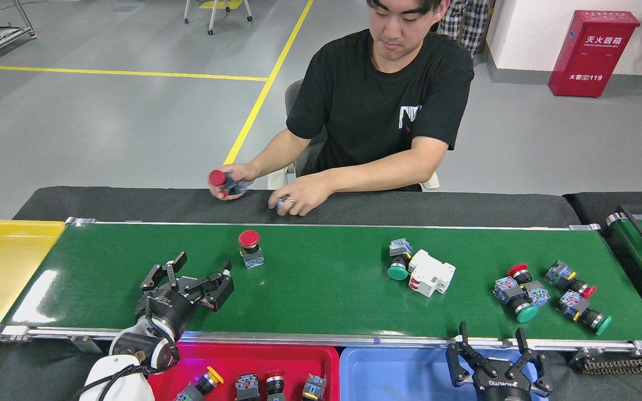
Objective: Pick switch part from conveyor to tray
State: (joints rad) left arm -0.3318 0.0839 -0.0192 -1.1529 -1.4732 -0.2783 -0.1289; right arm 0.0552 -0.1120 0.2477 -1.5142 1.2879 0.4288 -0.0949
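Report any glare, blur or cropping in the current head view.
Head view: sharp overall, slight motion blur on the man's hand and the switch it holds; a white glare patch sits on the glossy green conveyor belt at its left end; the red plastic tray and blue plastic tray are cropped by the bottom edge, as is the open right gripper; the open left gripper is fully visible.

Switch part (249,248) upright on conveyor (326,306) – left tool (197,277) just left, trays (232,356) in front.
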